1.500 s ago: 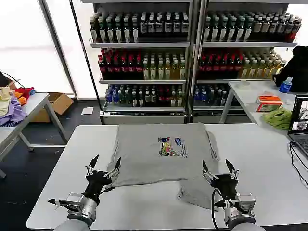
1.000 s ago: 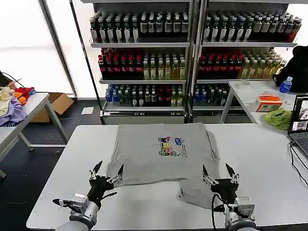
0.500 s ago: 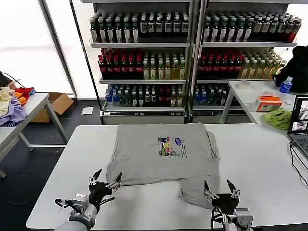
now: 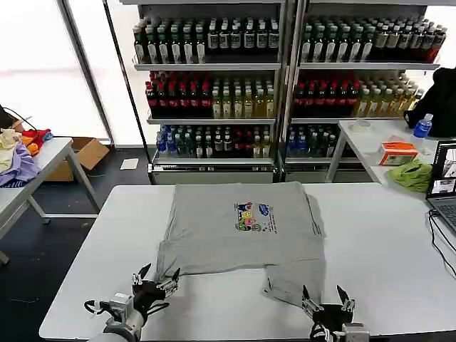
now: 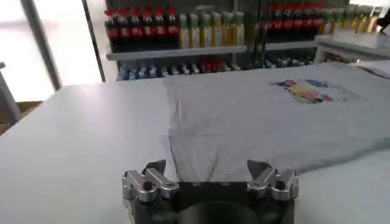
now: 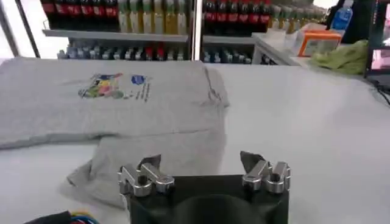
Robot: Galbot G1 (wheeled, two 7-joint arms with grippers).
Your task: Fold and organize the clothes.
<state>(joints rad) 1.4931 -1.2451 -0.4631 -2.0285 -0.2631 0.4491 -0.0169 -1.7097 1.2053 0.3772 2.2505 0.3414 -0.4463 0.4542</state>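
A light grey shirt with a small multicoloured chest print lies flat in the middle of the white table, its sides folded in. One folded flap sticks out at the near right. My left gripper is open, just short of the shirt's near left corner, holding nothing. My right gripper is open at the table's front edge, just short of the flap. The left wrist view has the shirt ahead of the open left gripper. The right wrist view has the flap ahead of the open right gripper.
Shelves of bottled drinks stand behind the table. A side table at the right carries a laptop, a green cloth and an orange box. Another table with coloured clothes stands at the left.
Both grippers have come down to the table top, just short of the shirt, staying open. The shirt lies as it did.
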